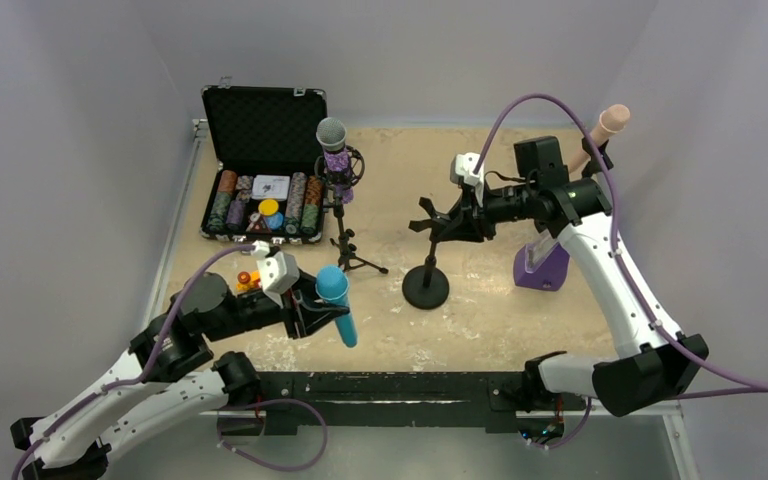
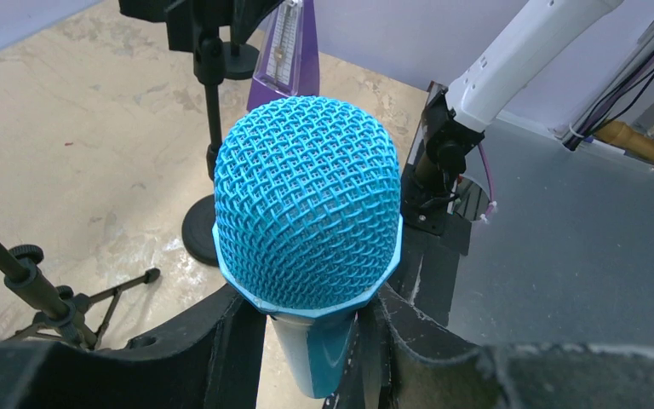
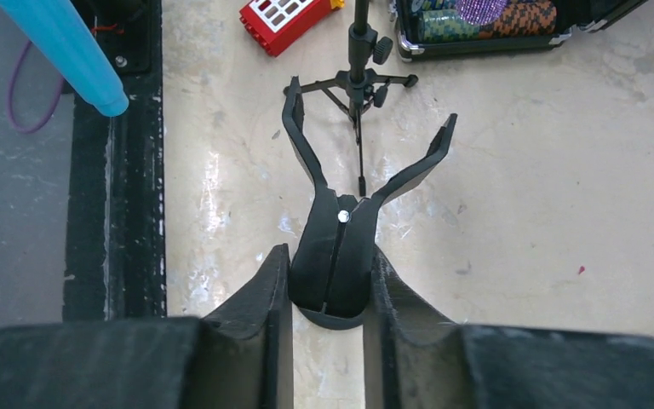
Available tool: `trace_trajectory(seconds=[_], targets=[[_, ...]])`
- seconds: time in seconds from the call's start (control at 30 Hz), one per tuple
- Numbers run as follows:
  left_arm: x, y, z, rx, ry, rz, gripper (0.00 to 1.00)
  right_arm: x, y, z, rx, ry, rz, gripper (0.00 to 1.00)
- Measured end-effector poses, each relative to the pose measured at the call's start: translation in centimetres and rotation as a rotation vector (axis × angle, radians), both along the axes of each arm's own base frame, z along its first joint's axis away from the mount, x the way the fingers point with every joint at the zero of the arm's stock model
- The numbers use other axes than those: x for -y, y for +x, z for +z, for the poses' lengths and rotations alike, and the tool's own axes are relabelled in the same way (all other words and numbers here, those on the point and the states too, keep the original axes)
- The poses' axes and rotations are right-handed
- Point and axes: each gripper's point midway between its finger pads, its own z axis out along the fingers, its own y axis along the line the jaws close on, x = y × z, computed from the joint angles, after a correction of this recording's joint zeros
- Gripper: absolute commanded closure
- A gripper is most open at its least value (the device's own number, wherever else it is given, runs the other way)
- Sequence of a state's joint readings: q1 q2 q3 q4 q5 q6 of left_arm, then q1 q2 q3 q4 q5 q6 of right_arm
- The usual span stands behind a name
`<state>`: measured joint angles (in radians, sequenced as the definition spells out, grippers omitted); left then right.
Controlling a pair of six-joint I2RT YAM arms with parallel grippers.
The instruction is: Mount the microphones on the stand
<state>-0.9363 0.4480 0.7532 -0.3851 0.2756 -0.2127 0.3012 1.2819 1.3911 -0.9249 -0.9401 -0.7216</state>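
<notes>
Left hand (image 1: pixel 318 308): clamped on the blue microphone (image 1: pixel 340 310) below its mesh head, over the near desk (image 1: pixel 500 330).
Handling: stiff, smooth barrel, probably head-heavy; best gripped mid-barrel.
Right hand (image 3: pixel 328 281): closed around the forked clip (image 3: pixel 334 243) of the stand (image 1: pixel 426 288).
Far: purple microphone (image 1: pixel 335 150) on tripod stand (image 1: pixel 345 240); pink microphone (image 1: pixel 608 125) far right.

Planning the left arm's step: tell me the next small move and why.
Probably carry the blue microphone, held in the left pincer, toward the clip: the right pincer squeezes its tail, and its prongs stand spread and empty.
</notes>
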Motion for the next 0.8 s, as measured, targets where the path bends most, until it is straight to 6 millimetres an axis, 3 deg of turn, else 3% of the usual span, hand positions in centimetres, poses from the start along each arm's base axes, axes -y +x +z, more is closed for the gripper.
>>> trace_trajectory(seconds=[0.2, 0.3, 0.6, 0.8], targets=[[0.9, 1.5, 0.5, 0.053, 0.019, 0.023, 1.0, 0.2, -0.5, -0.2, 0.01, -0.011, 0.022, 0.96], [1.8, 3.1, 1.3, 0.098, 0.044, 0.049, 1.0, 0.2, -0.9, -0.2, 0.018, -0.011, 0.05, 0.96], [6.0, 10.4, 7.1, 0.242, 0.103, 0.167, 1.0, 0.0, -2.0, -0.2, 0.025, -0.021, 0.126, 0.97], [9.1, 12.6, 8.8, 0.26, 0.089, 0.149, 1.0, 0.0, -2.1, -0.2, 0.035, -0.024, 0.14, 0.97]])
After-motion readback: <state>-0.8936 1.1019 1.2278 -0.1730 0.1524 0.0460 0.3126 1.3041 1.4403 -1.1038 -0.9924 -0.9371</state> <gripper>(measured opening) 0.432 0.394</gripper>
